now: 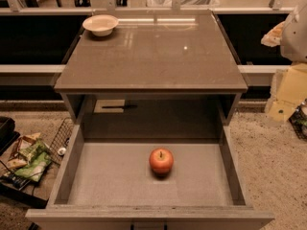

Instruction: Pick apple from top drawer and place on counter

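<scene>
The apple [161,160] is small, round and red-orange with a short dark stem. It stands upright on the flat grey floor of the open top drawer [110,176], a little right of the middle. The drawer is pulled fully out toward the camera. The counter [153,56] is the glossy grey-brown top of the cabinet, above and behind the drawer. My open gripper is partly in view at the right edge; nothing touches the apple.
A shallow cream bowl [100,24] stands on the counter's far left corner. A wire basket with snack packets [29,159] lies on the floor at the left. My gripper's yellowish fingers and pale rounded body [295,32] are at the right edge.
</scene>
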`<state>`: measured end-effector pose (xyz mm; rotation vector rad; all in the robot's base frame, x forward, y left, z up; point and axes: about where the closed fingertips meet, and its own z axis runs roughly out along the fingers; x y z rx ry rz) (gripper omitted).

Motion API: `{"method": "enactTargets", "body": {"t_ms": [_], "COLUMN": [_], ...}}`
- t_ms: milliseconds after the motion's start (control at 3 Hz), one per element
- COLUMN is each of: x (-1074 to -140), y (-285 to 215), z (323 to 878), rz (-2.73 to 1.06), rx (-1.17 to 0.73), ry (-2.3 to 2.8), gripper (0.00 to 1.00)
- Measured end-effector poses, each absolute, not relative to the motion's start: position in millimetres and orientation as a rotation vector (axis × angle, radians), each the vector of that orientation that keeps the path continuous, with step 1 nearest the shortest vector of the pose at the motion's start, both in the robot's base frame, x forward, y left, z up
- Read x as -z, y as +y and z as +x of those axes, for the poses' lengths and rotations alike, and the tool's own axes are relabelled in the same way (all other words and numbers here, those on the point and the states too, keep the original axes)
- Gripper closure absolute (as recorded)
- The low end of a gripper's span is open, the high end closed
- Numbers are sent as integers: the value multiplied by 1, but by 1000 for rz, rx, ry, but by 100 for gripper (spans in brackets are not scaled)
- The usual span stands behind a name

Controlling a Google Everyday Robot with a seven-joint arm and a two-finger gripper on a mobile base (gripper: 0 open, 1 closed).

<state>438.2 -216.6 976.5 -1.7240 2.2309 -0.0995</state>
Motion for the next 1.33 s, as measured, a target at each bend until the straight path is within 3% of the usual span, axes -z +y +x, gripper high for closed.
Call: {"method": "enactTargets", "body": {"t_ms": [333,1333], "x": [-975,-819], "y": [-216,-177], "z": [439,460], "rz": [-1721,-1517], "rx": [91,-452], "ry": [2227,1911], "gripper": [0,0]}}
